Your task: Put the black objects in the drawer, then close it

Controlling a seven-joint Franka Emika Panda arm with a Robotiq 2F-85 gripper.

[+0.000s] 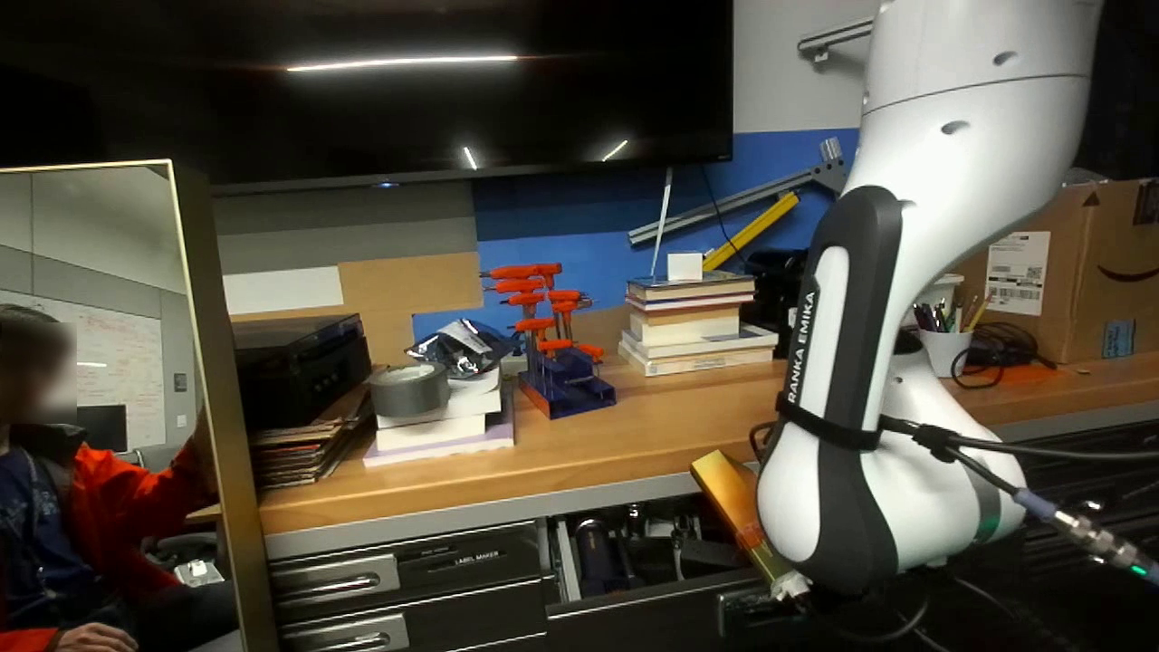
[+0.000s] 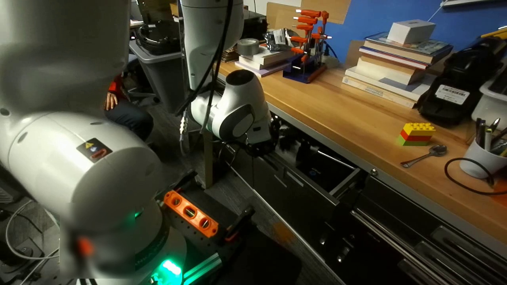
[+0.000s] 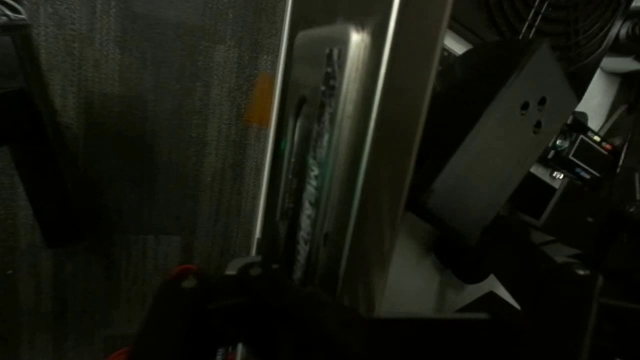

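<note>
The wide dark drawer stands open in both exterior views [image 1: 569, 557] [image 2: 344, 184]. Its rim and pale handle strip [image 3: 355, 125] cross the middle of the wrist view. A matte black block [image 3: 500, 145] with three small holes lies slanted just inside the rim there. A dark block [image 1: 715, 554] also shows in the drawer. My gripper [image 2: 263, 148] is low over the drawer's front edge; the arm hides it in an exterior view. In the wrist view it is a dark shape [image 3: 320, 312] at the bottom, too dark to show its jaws or any hold.
A wooden workbench [image 2: 336, 111] runs above the drawer, with books [image 1: 697, 335], a red tool rack [image 1: 561, 353] and a toy brick block [image 2: 416, 134]. A yellow-orange bar [image 1: 729, 493] is beside the wrist. A person [image 1: 109, 507] shows beside the bench.
</note>
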